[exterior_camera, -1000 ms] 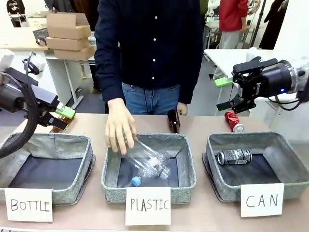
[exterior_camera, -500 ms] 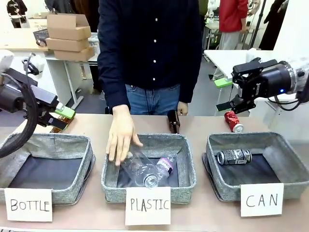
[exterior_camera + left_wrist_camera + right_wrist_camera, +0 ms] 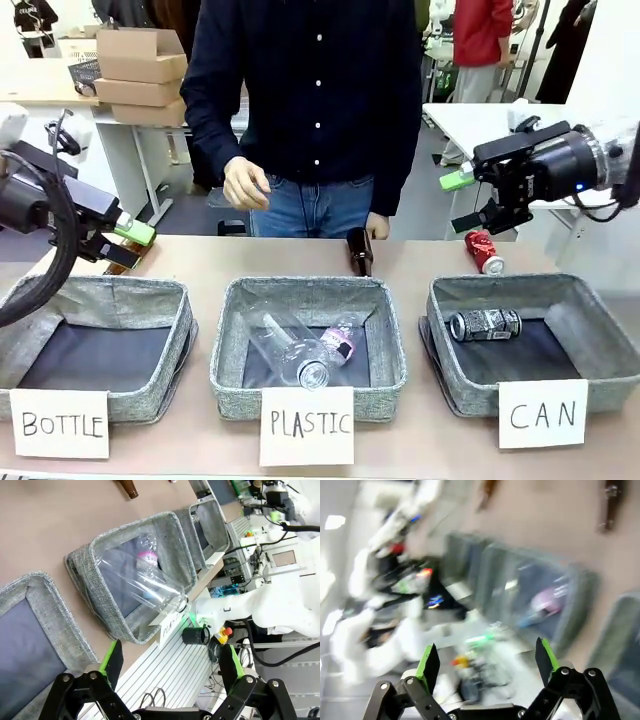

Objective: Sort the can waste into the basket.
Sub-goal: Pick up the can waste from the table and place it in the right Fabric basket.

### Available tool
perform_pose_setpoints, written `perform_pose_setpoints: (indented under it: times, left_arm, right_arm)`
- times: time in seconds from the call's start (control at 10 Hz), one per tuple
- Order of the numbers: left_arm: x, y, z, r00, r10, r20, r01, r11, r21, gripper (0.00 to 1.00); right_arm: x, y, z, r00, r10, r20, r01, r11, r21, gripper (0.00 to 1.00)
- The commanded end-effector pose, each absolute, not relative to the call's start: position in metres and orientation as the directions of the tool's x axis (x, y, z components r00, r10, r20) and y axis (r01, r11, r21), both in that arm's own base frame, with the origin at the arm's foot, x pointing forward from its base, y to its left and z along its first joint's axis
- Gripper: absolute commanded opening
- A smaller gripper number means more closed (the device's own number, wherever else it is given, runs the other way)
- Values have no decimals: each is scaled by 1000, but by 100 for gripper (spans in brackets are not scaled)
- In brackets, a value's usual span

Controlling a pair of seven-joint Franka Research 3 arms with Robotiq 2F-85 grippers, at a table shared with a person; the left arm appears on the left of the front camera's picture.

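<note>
The red can point(image 3: 485, 251) lies on its side on the worktop point(image 3: 200, 260), just past the far rim of the CAN basket point(image 3: 530, 284), at about 12 o'clock from it. The patterned can point(image 3: 484, 324) already lies inside.

Our right hand point(image 3: 460, 201) hangs above the red can, toward its 11 o'clock, with its jaws spread wide and empty. We judge the step to be the pick-up. We should roll the wrist so the jaws straddle the can across its round body, then come straight down. We close gently, since a thin can may dent or roll away. Then we lift it over the rim and release it low, beside the patterned can. The right wrist view is smeared, so we cannot check alignment there.

A brown bottle point(image 3: 359, 250) sits at the can's 9 o'clock, well apart. The person's hand point(image 3: 245, 183) is raised at 11 o'clock of the PLASTIC basket point(image 3: 225, 385), which holds a clear bottle point(image 3: 295, 350). Our left hand point(image 3: 124, 244), wide and empty, hovers by the BOTTLE basket point(image 3: 150, 285). We judge the way down to be clear.
</note>
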State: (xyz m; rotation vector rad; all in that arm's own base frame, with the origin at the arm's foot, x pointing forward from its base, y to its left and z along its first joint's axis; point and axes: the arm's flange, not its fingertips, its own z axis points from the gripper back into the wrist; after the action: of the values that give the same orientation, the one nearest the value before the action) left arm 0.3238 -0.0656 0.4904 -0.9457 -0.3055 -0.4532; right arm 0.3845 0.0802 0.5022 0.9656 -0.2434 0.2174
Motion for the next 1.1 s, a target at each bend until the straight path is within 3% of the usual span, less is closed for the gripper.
perform_pose_setpoints:
  times: [0.0,0.1,0.2,0.4,0.5,0.6,0.8,0.9,1.0]
  left_arm:
    - [324,-62,490,855,-246,456,515,500,-696,100]
    - [324,-62,490,855,-246,456,515,500,-696,100]
    - [324,-62,490,855,-246,456,515,500,-696,100]
    - [324,-62,490,855,-246,456,515,500,-696,100]
    - [324,-62,490,855,-246,456,515,500,-696,100]
    - [324,-62,490,855,-246,456,515,500,-696,100]
    - [324,-62,490,855,-246,456,515,500,-696,100]
    - [324,-62,490,855,-246,456,515,500,-696,100]
    - [324,-62,490,855,-246,456,515,500,-696,100]
  right_arm:
    - [429,85,492,946,2,324,-63,982,178,100]
    - [442,75,485,952,21,306,-35,999,39,100]
    - [444,67,482,954,18,298,-21,1000,8,100]
    - [439,48,480,963,-29,267,27,1000,11,100]
    - [425,36,488,950,-80,301,51,993,104,100]
    - [449,46,475,916,82,393,-153,976,154,100]
    - [449,46,475,916,82,393,-153,976,154,100]
    - [442,39,475,927,30,373,-75,992,105,100]
    - [479,49,461,926,71,370,-88,996,29,100]
